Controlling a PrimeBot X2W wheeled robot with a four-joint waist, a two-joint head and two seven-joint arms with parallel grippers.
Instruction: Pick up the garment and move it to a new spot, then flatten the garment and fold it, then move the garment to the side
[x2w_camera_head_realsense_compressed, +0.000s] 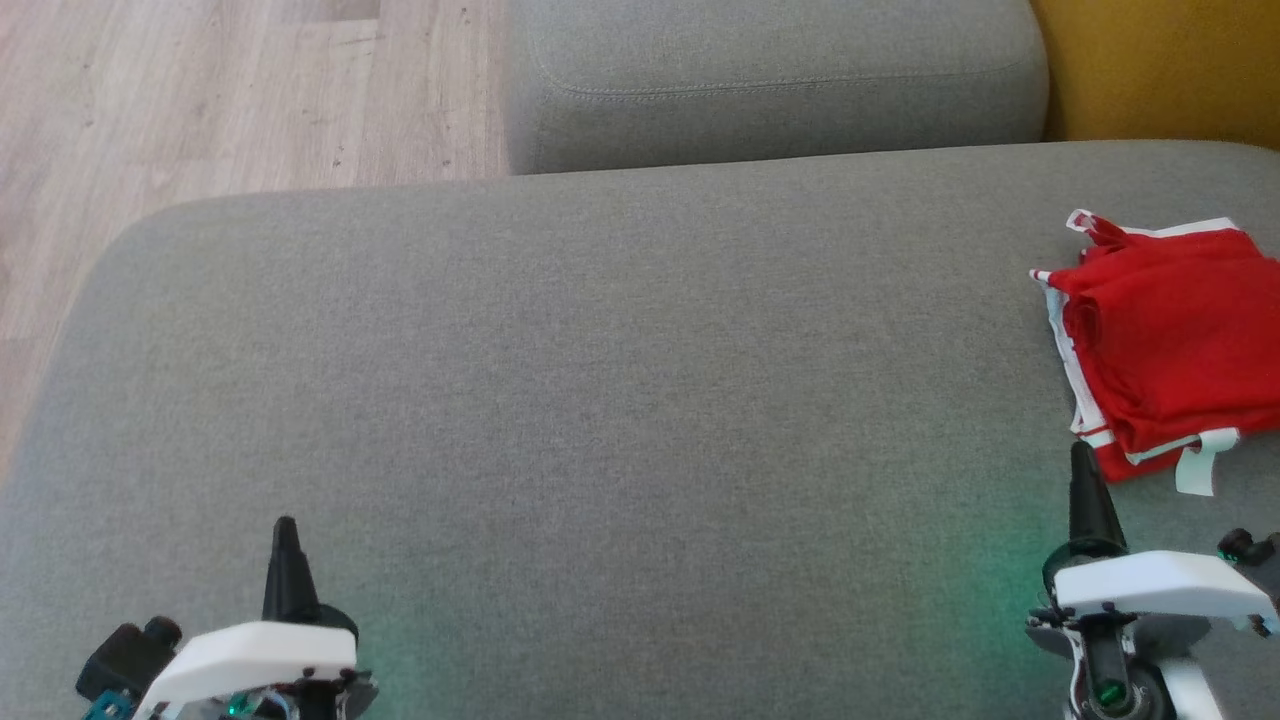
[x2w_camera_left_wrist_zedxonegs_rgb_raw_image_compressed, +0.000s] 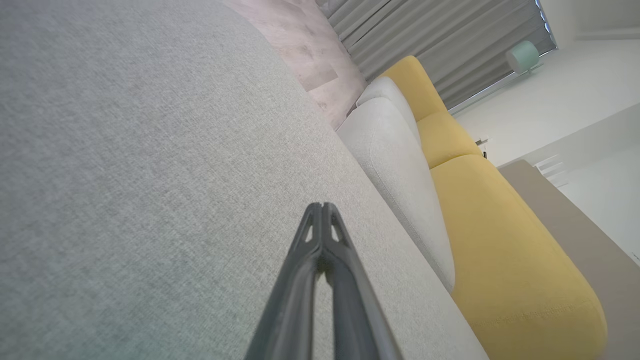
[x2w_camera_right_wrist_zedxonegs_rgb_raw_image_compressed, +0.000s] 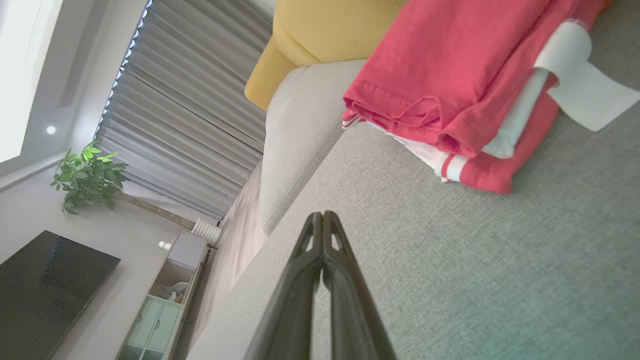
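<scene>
Folded red garment (x2w_camera_head_realsense_compressed: 1170, 350) with white trim lies at the right side of the grey cushion (x2w_camera_head_realsense_compressed: 600, 400), its right part cut off by the head view's edge, with a white strip sticking out on its near side. Right gripper (x2w_camera_head_realsense_compressed: 1082, 452) sits just near-left of it, not touching, fingers pressed together on nothing. Left gripper (x2w_camera_head_realsense_compressed: 285, 525) is near left over the cushion, fingers likewise together and empty; both arms are cut off at the bottom edge.
</scene>
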